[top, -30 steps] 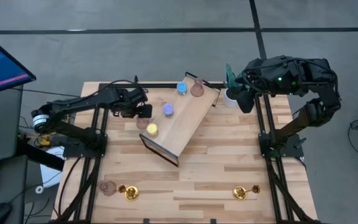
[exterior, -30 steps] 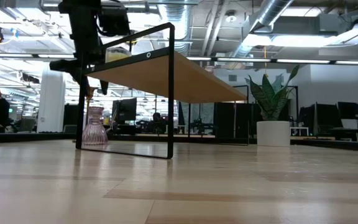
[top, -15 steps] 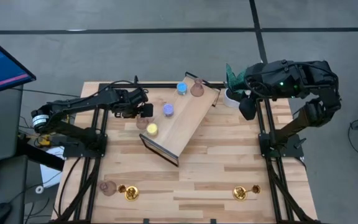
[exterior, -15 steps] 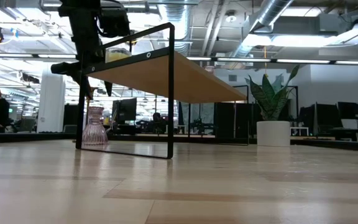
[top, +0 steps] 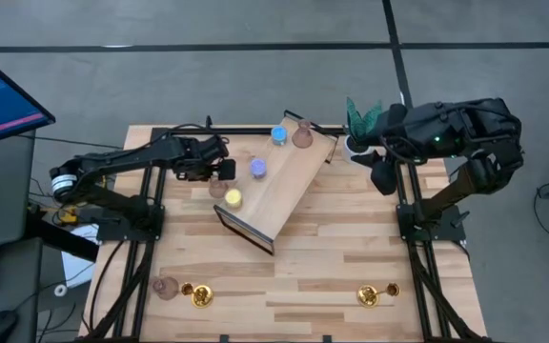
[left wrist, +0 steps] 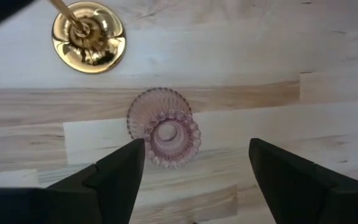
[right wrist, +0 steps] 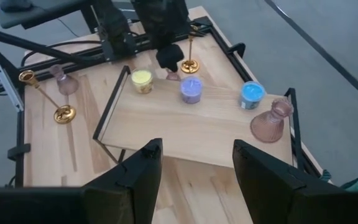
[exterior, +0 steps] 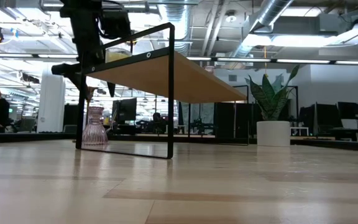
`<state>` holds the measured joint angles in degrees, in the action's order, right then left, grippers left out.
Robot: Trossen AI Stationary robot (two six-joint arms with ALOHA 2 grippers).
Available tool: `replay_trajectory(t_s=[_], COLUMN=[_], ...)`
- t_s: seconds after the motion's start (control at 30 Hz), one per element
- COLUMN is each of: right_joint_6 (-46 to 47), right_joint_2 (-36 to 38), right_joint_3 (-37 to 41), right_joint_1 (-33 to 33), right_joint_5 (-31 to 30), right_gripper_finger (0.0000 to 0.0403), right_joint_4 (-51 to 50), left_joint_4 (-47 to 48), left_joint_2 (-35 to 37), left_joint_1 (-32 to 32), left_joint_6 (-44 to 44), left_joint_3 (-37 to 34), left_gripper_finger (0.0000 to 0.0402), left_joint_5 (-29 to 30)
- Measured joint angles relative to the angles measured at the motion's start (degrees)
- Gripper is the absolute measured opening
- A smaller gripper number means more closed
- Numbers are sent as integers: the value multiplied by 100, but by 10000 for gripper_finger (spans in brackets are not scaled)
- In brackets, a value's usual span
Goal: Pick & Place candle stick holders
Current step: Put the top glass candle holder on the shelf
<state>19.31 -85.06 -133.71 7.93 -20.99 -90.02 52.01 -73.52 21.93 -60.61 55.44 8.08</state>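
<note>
Left hand [left wrist: 191, 163] wider; perhaps three pink holders [left wrist: 164, 134]

The left gripper [top: 221, 170] hung near the table's far-left edge, fingers [left wrist: 120, 171] spread wide. The right gripper [top: 383, 178] waited at the far-right edge, jaws apart.

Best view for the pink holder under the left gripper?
Left wrist view: the pink holder stands upright on the table, seen from above, between the left gripper's open fingers. Low view shows its side beside the shelf's leg. High view and right wrist view show only a sliver by the gripper.
</note>
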Motion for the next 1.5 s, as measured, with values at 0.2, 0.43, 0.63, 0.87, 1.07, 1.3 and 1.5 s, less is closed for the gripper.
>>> replay_trajectory(t_s=[0.2,0.43,0.63,0.87,1.07,1.3,1.5], right_joint_6=[2,4,20,22,20,22,21], right_joint_2=[0,0,0,0,0,0,0], right_joint_3=[0,0,0,0,-2,-2,-2], right_joint_1=[113,223,335,405,405,405,405], right_joint_5=[1,-2,-2,-2,-2,-2,-2], right_gripper_finger=[186,186,186,186,186,186,186], right_joint_4=[0,0,0,0,0,0,0], left_joint_4=[-4,-11,-17,-23,-24,-35,-22], left_joint_2=[-290,-514,-714,-793,-793,-791,-751], left_joint_1=[-2,-13,-13,-13,36,33,33], left_joint_6=[-31,-26,17,14,16,12,-2], left_joint_3=[-2,-2,-2,-2,-2,-2,-6], left_gripper_finger=[291,291,288,253,198,173,173], left_joint_5=[0,11,26,26,-15,-20,-27])
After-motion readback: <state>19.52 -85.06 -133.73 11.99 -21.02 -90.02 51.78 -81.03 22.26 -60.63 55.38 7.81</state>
